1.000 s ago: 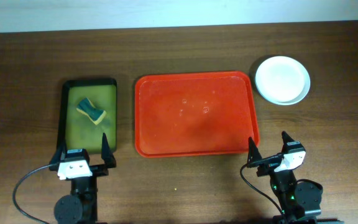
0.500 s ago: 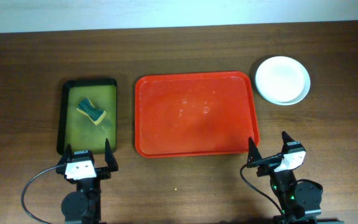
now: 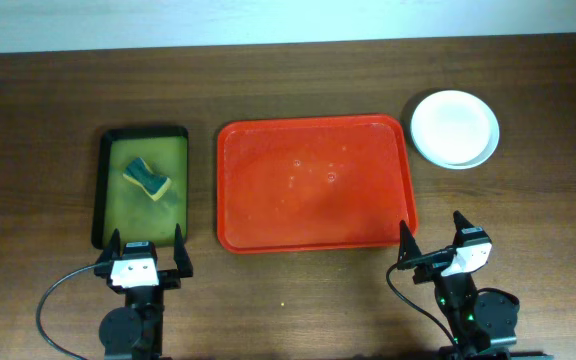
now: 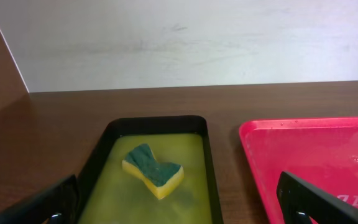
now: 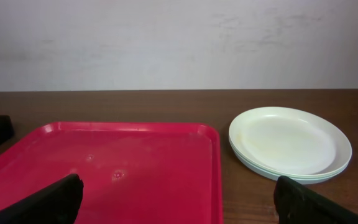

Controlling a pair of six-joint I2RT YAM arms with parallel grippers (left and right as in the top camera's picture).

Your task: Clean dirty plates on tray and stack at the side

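The red tray (image 3: 368, 225) lies mid-table with only a few water drops on it; it also shows in the right wrist view (image 5: 55, 143) and the left wrist view (image 4: 272, 149). The plates (image 3: 454, 127) sit in one stack on the table right of the tray's far corner, white one on top, and show in the right wrist view (image 5: 289, 142). My left gripper (image 3: 146, 243) is open and empty at the near end of the black tray. My right gripper (image 3: 430, 235) is open and empty at the red tray's near right corner.
A black-rimmed tray (image 3: 102, 190) with yellow-green liquid stands left of the red tray and holds a yellow-and-green sponge (image 3: 146, 178), which also shows in the left wrist view (image 4: 153, 170). A pale wall runs along the table's far edge.
My left gripper has moved down a little. The right arm, plates and trays have not moved.
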